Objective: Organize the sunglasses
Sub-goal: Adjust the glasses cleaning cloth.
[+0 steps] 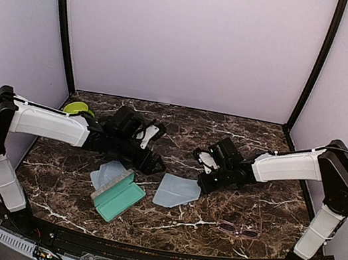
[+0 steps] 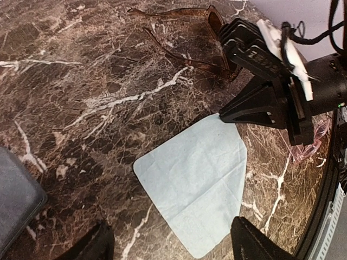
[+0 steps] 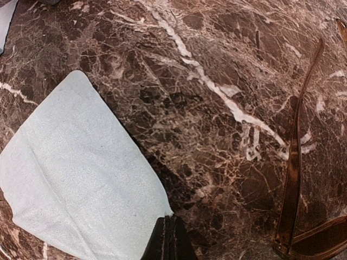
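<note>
The brown sunglasses (image 2: 187, 40) lie unfolded on the marble, beyond my left gripper and beside my right one; one arm of them (image 3: 294, 179) shows at the right of the right wrist view. The pink-purple sunglasses (image 1: 239, 230) rest near the front right edge. A light blue cloth (image 1: 176, 191) lies flat in the middle. My right gripper (image 3: 172, 238) is shut, pinching that cloth's (image 3: 76, 179) corner at table level. My left gripper (image 2: 173, 250) hangs open just above the cloth's (image 2: 198, 179) opposite side, fingers (image 2: 250, 244) wide apart and holding nothing.
An open case with a teal lining (image 1: 119, 196) lies at the front left on a second blue cloth (image 1: 107, 172). A grey case (image 2: 16, 200) is at the left of the left wrist view. A green object (image 1: 78, 108) sits at the back left.
</note>
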{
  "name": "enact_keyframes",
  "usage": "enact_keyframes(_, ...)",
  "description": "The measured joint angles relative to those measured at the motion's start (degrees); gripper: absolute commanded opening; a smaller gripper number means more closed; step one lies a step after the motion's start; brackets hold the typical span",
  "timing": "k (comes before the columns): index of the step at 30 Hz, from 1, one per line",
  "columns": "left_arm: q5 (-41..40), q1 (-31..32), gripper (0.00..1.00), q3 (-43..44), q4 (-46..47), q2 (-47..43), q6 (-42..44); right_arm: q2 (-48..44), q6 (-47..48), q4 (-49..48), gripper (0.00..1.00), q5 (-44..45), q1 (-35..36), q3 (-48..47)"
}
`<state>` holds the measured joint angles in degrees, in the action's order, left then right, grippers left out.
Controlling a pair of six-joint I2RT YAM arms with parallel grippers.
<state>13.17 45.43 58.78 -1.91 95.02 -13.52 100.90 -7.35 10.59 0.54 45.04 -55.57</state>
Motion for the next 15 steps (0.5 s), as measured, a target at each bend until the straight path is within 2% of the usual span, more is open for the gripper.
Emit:
enact_keyframes(4, 0.52, 0.92, 0.66, 6.58, -0.85, 7.69, 1.27, -0.81, 0.02, -1.07, 0.00, -1.14, -0.83, 2.19)
enact_keyframes(8, 0.94, 1.70, 0.63, 11.15, -2.10, 12.94, 2.03, -1.79, -0.02, -2.10, 0.00, -2.32, -1.57, 4.04)
enact_keyframes(15, 0.92, 2.10, 0.60, 14.99, -4.63, 17.77, 1.70, -4.26, -1.03, -3.52, 0.00, -5.03, -2.75, 5.99)
